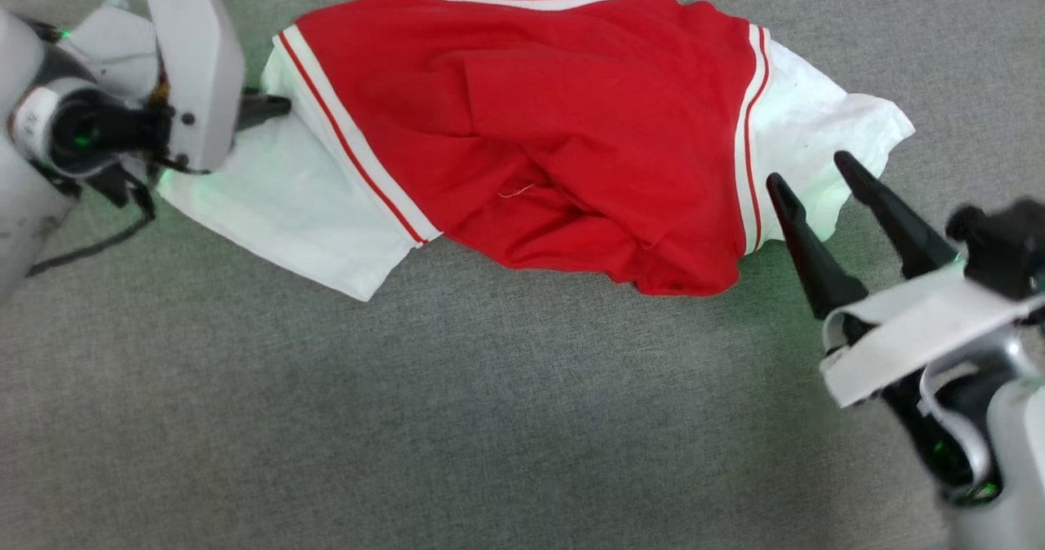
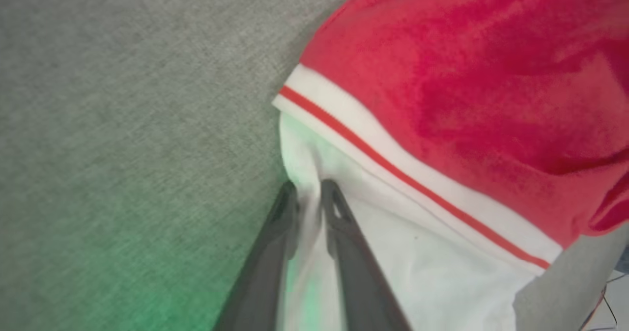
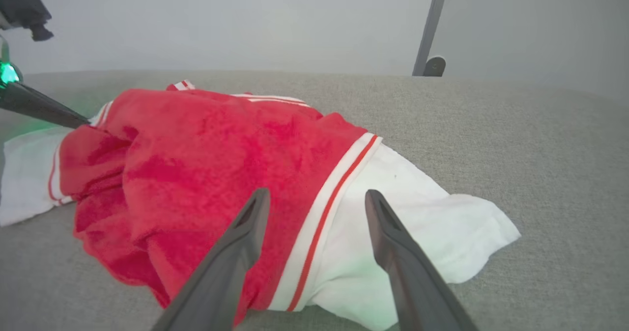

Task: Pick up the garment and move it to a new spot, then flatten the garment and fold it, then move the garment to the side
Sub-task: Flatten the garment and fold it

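The garment (image 1: 539,126) lies crumpled on the grey surface, a red body with white sleeves and white double-stripe trim. My left gripper (image 1: 265,109) reaches in from the left and is shut on a fold at the white left sleeve's edge; in the left wrist view its gripper (image 2: 309,188) pinches that white cloth between the tips, beside the garment (image 2: 467,75). My right gripper (image 1: 810,170) stands open at the white right sleeve, fingertips just over its edge. The right wrist view shows the open gripper (image 3: 317,196) above the striped seam of the garment (image 3: 221,159).
Grey fabric surface (image 1: 490,419) spreads all around the shirt. A dark cable (image 1: 90,248) hangs from my left arm. At the far side, the right wrist view shows a metal pole with a caster (image 3: 434,66) and a pale wall.
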